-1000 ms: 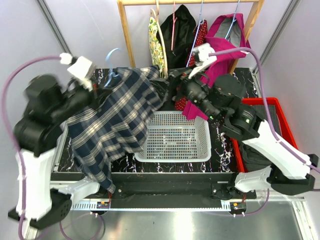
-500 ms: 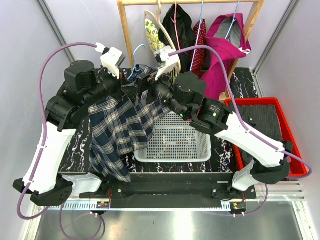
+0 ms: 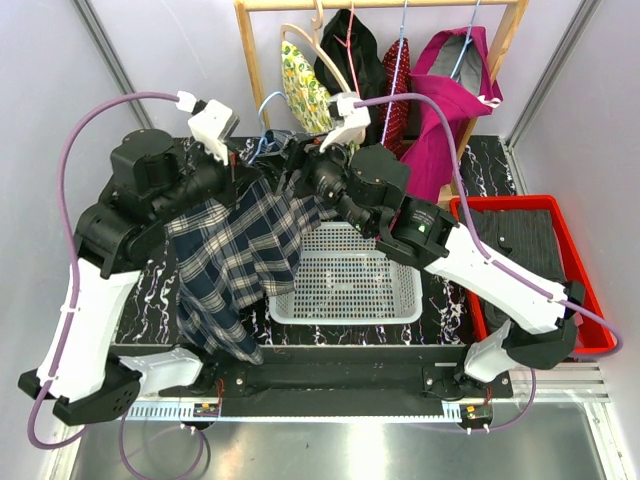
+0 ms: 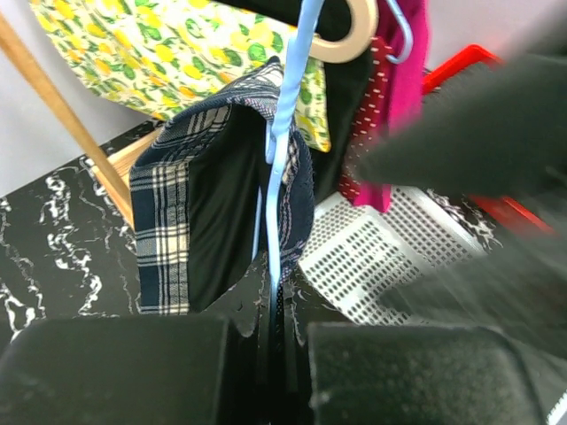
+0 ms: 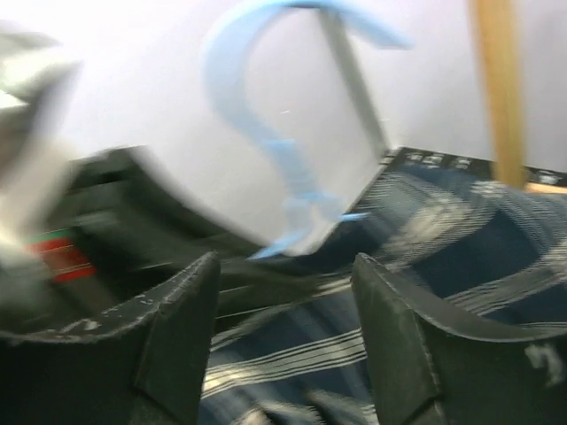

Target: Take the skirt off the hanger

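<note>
The skirt point(image 3: 235, 250) is navy plaid. It hangs from a light blue hanger point(image 3: 268, 108) over the table's left half, its hem near the front edge. My left gripper point(image 3: 243, 165) is shut on the hanger. In the left wrist view the hanger bar point(image 4: 282, 150) runs down into the gripper point(image 4: 273, 305), with the skirt point(image 4: 190, 212) draped beside it. My right gripper point(image 3: 292, 165) is at the skirt's top, right of the hanger. In the right wrist view this gripper point(image 5: 283, 305) is open, with plaid skirt cloth point(image 5: 443, 239) beyond it and the hanger hook point(image 5: 244, 97) above.
A white mesh basket point(image 3: 350, 316) sits mid-table, right of the skirt. A red bin point(image 3: 590, 285) holding dark cloth stands at the right edge. Behind, a wooden rack point(image 3: 253, 70) carries a yellow floral garment point(image 3: 300, 88), a black one point(image 3: 365, 50) and a magenta one point(image 3: 450, 95).
My right arm has swung left from over the basket to the skirt's top, and its jaws have narrowed. My left arm has shifted right, bringing hanger and skirt closer to the rack.
</note>
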